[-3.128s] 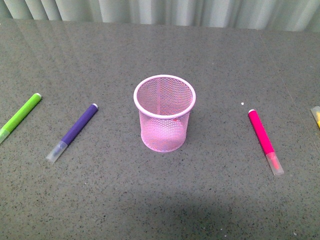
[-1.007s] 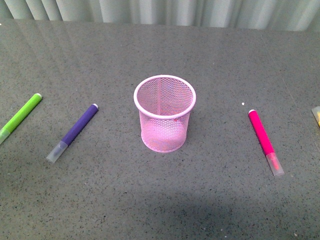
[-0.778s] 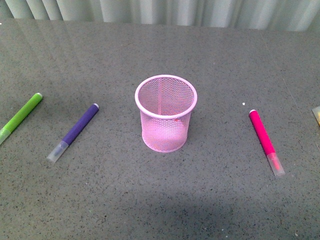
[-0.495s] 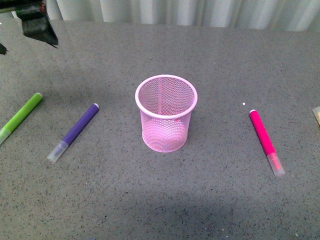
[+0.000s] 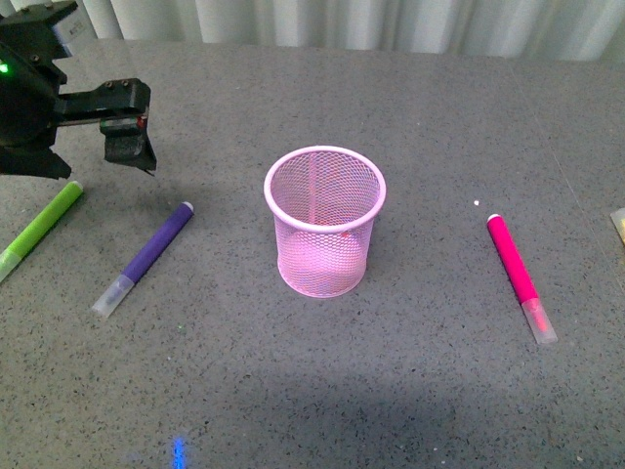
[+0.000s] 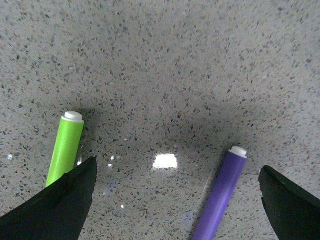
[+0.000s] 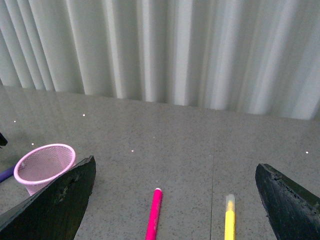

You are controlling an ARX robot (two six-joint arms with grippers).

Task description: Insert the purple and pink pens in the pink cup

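The pink cup [image 5: 324,220] stands upright mid-table, also seen in the right wrist view [image 7: 44,165]. The purple pen [image 5: 146,256] lies flat to its left, white end pointing away from me. The pink pen [image 5: 518,269] lies flat to the cup's right. My left gripper [image 5: 93,161] hovers open above the table, just behind the purple pen and the green marker. In the left wrist view the purple pen [image 6: 222,192] lies between the spread fingers of the left gripper [image 6: 177,200], nearer one finger. My right gripper [image 7: 175,200] is open and empty, with the pink pen [image 7: 154,215] on the table ahead of it.
A lime-green marker [image 5: 39,227] lies left of the purple pen, close by it in the left wrist view [image 6: 65,147]. A yellow marker [image 7: 229,220] lies beside the pink pen, near the table's right edge [image 5: 617,225]. Pale curtains hang behind the table.
My left gripper has come into the front view from the upper left and moved down and right toward the purple pen. Pens and cup have not moved.
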